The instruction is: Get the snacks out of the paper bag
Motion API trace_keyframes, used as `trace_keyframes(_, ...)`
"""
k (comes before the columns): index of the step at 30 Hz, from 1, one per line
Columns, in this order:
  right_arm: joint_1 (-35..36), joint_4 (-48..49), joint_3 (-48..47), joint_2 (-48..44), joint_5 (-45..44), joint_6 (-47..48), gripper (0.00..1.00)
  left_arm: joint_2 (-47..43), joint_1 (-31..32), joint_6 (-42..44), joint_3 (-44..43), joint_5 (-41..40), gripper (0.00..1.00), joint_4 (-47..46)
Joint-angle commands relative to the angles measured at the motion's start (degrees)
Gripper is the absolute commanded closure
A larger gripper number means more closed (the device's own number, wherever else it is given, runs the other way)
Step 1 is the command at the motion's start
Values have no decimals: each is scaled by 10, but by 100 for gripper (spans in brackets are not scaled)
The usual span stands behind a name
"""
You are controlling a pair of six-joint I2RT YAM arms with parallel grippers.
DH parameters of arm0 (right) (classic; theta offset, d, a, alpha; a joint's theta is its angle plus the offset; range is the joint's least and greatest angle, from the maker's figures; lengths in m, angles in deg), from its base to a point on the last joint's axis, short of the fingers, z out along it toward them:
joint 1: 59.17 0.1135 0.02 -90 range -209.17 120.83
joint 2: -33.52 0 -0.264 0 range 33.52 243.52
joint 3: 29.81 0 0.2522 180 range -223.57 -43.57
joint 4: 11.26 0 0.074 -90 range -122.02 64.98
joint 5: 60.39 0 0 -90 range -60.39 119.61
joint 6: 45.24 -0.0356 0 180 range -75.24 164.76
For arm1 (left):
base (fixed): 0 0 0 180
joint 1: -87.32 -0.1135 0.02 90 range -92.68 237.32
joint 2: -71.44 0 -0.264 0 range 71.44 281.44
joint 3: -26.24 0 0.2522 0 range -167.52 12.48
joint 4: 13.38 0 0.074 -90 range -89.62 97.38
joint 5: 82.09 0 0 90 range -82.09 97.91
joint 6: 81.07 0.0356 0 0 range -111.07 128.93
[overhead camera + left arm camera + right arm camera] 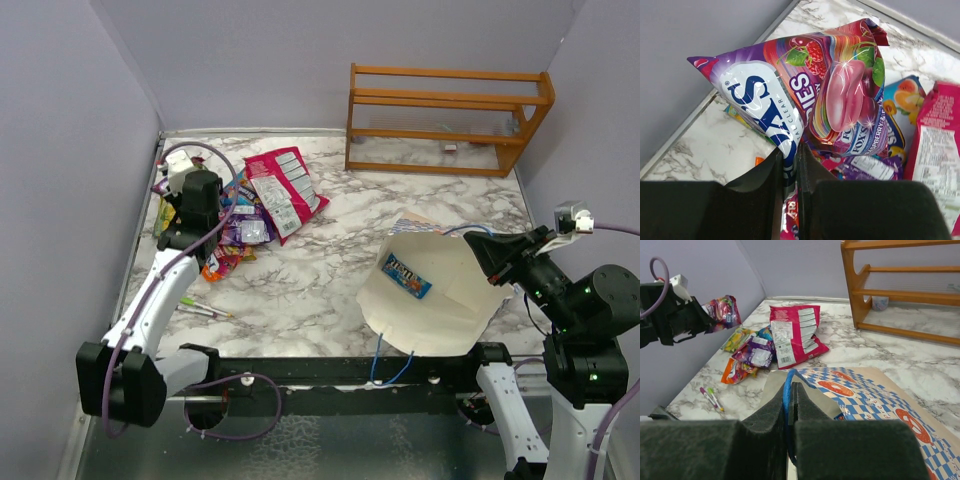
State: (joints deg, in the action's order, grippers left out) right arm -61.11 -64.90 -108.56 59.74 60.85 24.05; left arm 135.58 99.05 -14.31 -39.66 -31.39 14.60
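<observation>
Lower right, your right gripper [790, 390] is clenched on the blue cord handle [786, 399] of the paper bag [450, 310]. A blue packet [407, 274] lies in the bag's cream mouth. Upper left, your left gripper [788, 156] grasps a purple packet [790, 85] above the snack pile [250, 222]. The orange rack [445, 115] stands top right.

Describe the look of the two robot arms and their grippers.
The left arm and right arm have white links and black joint housings; a lilac cable runs along each. The left gripper and right gripper have thick matte black fingers. A small white camera box tops each wrist.
</observation>
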Motion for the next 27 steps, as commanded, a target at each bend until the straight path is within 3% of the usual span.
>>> trace_keyframes(1, 2, 10, -14, 7, 12, 0, 98, 59, -46, -85, -56, 47, 100, -3)
trace_keyframes(8, 2, -1, -22, 7, 5, 6, 98, 156, -96, -139, -80, 60, 100, 12)
trace_keyframes(16, 2, -9, -28, 10, -3, 11, 98, 195, -125, -137, -26, 93, 100, -45)
trace_keyframes(23, 2, 18, -8, 14, 10, -5, 98, 202, -154, -172, -23, 169, 66, -49)
trace_keyframes(27, 2, 15, -14, 18, 9, -3, 98, 185, -154, -165, -19, 210, 54, -61)
